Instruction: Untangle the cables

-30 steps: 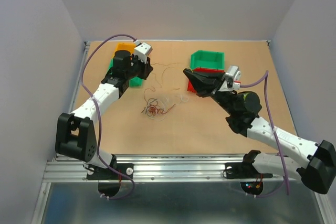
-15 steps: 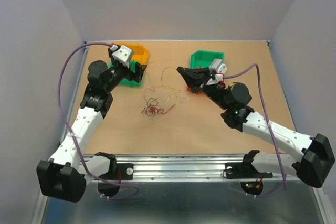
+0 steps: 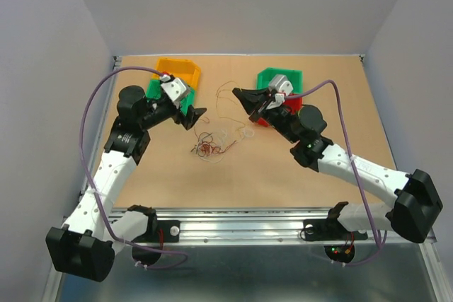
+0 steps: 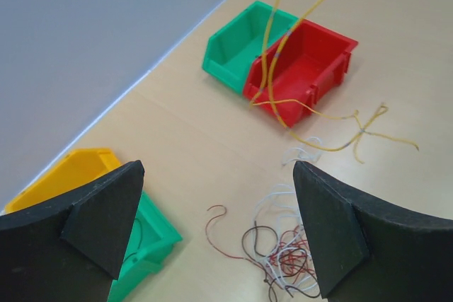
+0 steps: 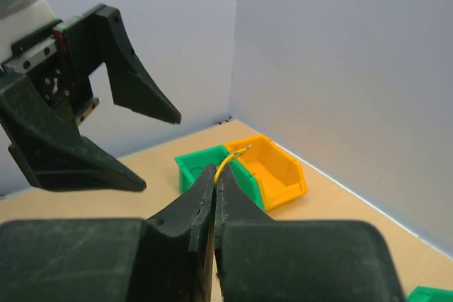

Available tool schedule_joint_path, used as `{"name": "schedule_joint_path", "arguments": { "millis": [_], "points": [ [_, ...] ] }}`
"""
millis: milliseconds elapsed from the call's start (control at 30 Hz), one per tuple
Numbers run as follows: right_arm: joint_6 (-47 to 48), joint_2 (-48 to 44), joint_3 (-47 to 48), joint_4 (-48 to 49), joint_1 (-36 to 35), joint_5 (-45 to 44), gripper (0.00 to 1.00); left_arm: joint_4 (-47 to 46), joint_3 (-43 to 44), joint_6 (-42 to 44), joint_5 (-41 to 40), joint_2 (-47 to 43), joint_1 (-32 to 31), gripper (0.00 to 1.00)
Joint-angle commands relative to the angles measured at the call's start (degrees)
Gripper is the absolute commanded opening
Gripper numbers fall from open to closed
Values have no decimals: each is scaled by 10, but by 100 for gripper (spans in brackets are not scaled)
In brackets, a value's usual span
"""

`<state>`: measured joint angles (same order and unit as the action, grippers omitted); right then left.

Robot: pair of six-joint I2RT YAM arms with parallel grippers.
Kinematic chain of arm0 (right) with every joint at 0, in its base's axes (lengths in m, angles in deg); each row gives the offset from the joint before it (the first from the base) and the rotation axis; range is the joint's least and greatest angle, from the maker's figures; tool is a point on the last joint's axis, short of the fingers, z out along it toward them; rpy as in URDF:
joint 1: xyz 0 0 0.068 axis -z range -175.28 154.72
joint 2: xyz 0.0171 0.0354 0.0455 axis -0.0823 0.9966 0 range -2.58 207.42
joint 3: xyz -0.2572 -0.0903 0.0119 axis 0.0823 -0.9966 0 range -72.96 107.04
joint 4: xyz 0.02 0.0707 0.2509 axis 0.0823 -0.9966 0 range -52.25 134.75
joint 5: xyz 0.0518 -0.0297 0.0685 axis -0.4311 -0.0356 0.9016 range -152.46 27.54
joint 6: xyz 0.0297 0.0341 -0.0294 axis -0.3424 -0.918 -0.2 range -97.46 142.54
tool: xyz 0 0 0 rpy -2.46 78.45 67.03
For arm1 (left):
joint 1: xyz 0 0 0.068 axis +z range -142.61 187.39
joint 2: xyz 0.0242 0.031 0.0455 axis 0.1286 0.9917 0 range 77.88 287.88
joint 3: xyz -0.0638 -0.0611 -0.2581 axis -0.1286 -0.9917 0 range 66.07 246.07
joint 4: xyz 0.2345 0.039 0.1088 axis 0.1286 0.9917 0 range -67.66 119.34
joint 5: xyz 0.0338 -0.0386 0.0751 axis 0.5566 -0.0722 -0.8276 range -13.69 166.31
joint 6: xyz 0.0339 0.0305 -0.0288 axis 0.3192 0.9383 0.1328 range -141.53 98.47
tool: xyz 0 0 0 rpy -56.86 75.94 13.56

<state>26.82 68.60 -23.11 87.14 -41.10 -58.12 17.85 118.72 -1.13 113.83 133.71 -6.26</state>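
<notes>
On tan tabletop, thin curly cables

- Saw smooth, glossy plastic on the red bin, green bin and orange bin.
- Saw matt black plastic, faintly grainy, on the left gripper fingers.
- Saw a smooth plastic coat on the yellow wire and cables.
- Saw a matt, wood-look table.
- Saw a brushed metal rail.

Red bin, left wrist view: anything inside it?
No wire seen lying in the red bin; the inner walls that show are bare. Thin yellow strands hang across its left corner; whether they dip inside is unclear. Its near wall hides part of the floor.
</notes>
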Motion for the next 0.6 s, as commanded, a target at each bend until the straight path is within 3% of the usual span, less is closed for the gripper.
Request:
{"name": "schedule_joint_path", "arguments": {
  "millis": [0,300,500,567],
  "points": [
    [-7,5,46,19,-1,21,1,-17,23,-5,93,37,-11,99],
    [-1,19,40,45,-1,69,0,-156,28,-125,104,103,-24,96],
    [-2,19,35,53,-1,72,1,-157,44,-127,119,139,-51,93],
    [-2,19,32,57,-1,71,0,-153,44,-124,102,143,-60,87]
  ]
}}
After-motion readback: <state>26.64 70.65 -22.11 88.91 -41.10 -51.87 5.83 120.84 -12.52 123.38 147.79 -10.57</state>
